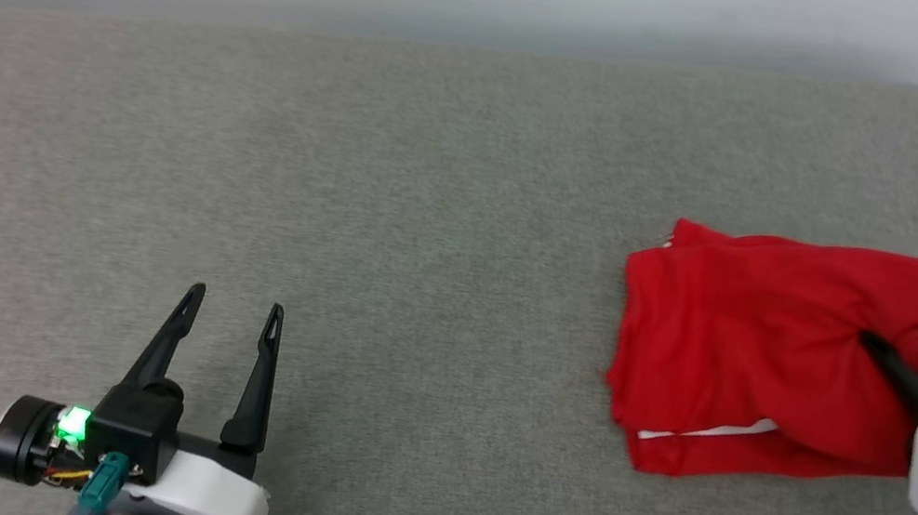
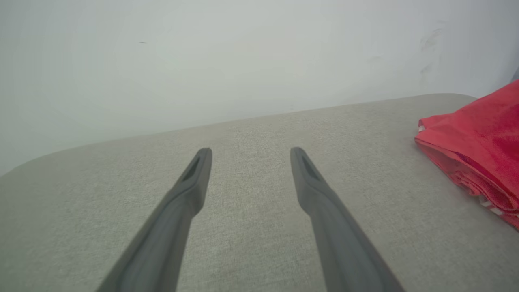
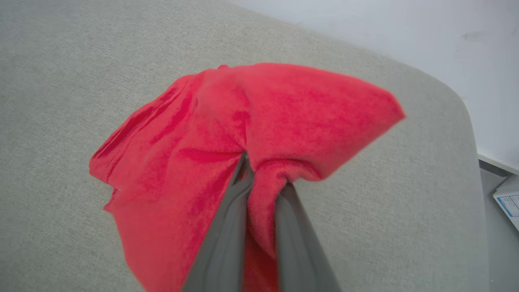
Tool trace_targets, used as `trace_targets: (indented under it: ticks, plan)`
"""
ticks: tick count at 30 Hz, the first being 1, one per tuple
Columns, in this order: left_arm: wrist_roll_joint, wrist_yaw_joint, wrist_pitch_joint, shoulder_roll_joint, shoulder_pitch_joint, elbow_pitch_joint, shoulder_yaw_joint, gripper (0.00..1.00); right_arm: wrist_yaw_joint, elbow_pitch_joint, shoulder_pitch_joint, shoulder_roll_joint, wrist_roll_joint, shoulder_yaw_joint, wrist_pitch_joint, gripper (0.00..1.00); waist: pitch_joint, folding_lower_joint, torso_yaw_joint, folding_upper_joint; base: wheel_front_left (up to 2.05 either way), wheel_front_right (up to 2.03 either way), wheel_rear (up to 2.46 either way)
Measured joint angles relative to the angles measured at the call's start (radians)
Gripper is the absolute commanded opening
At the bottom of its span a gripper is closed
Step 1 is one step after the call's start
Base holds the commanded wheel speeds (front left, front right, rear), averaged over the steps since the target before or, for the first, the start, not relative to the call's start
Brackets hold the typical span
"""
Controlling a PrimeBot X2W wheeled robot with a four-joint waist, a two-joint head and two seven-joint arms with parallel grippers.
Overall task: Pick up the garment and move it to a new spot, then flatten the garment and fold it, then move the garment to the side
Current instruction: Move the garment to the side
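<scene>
From the right wrist, the right gripper clamps a bunched fold of the red garment; the head view adds a white stripe at its near hem; the left gripper, fingers spread and empty, sits well apart over open grey cushion; the garment lies near the cushion's right edge.

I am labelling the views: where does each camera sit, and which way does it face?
Head: looks down on the cushion; left gripper open, right gripper shut on the garment.
Left wrist: looks along its fingers over the cushion to the wall.
Right wrist: looks along its fingers into the garment.
All three share the garment.
</scene>
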Motion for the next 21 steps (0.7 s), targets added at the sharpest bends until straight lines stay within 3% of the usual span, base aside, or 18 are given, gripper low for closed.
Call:
trace_targets:
  ticks: [9, 16, 21]
  plan:
    - [0.011, -0.017, 0.000, 0.016, -0.058, -0.026, -0.003, 1.00, 0.000, 0.047, -0.043, -0.065, -0.060, -0.099, 0.018, 0.00, 0.102, 0.0001, -0.047, 0.0000, 0.00, 0.00, 0.00]
    - [0.019, -0.018, 0.000, 0.025, -0.115, -0.064, -0.014, 1.00, 0.000, 0.199, -0.101, -0.162, -0.127, -0.194, 0.043, 0.00, 0.194, 0.0002, -0.017, -0.0001, 0.00, 0.00, 0.00]
    - [0.024, -0.016, 0.000, 0.024, -0.150, -0.100, -0.022, 1.00, 0.000, 0.334, -0.150, -0.192, -0.159, -0.275, 0.052, 0.00, 0.263, 0.0002, 0.019, -0.0001, 0.00, 0.00, 0.00]
